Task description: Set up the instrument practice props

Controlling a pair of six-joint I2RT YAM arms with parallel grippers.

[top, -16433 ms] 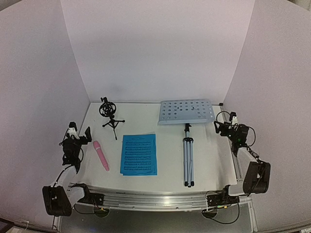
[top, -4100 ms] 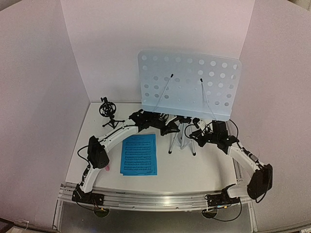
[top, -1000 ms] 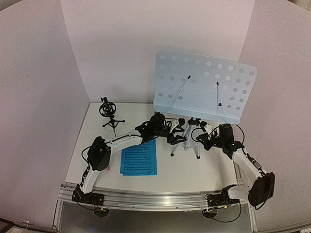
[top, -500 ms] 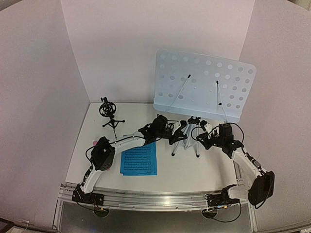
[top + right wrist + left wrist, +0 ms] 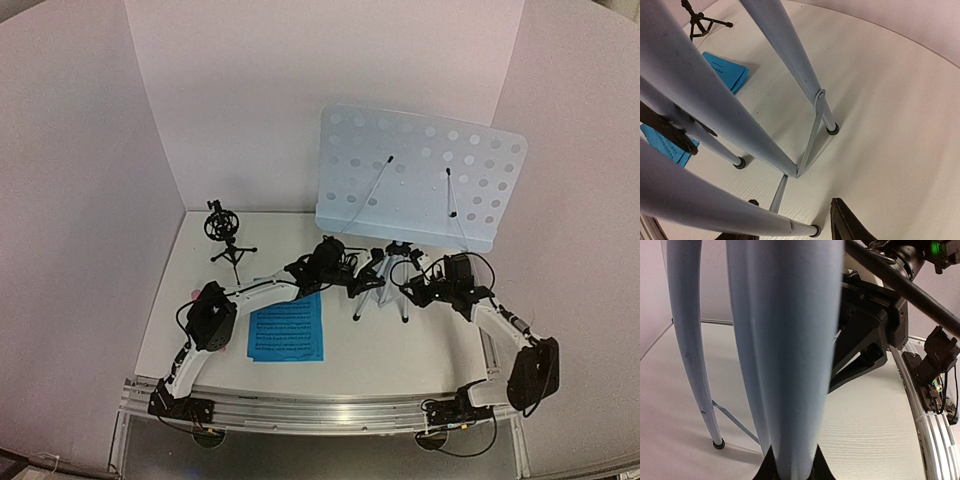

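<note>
Pale blue and top-heavy, the music stand [image 5: 420, 175] stands upright right of centre on the table [image 5: 400, 350]. We judge it could tip if the left gripper [image 5: 791, 471], clamped on one tripod leg [image 5: 785, 365], tugs sideways, since the right gripper [image 5: 412, 291] has its jaws apart and steadies nothing. Only the top view shows us the broad desk overhead, while both wrist views show the rubber feet [image 5: 832, 129] resting on the table.

My left gripper [image 5: 363, 282] is pinched tight on a leg of the music stand [image 5: 420, 175]. My right gripper [image 5: 419, 291] sits just beside that stand, fingers apart.
</note>
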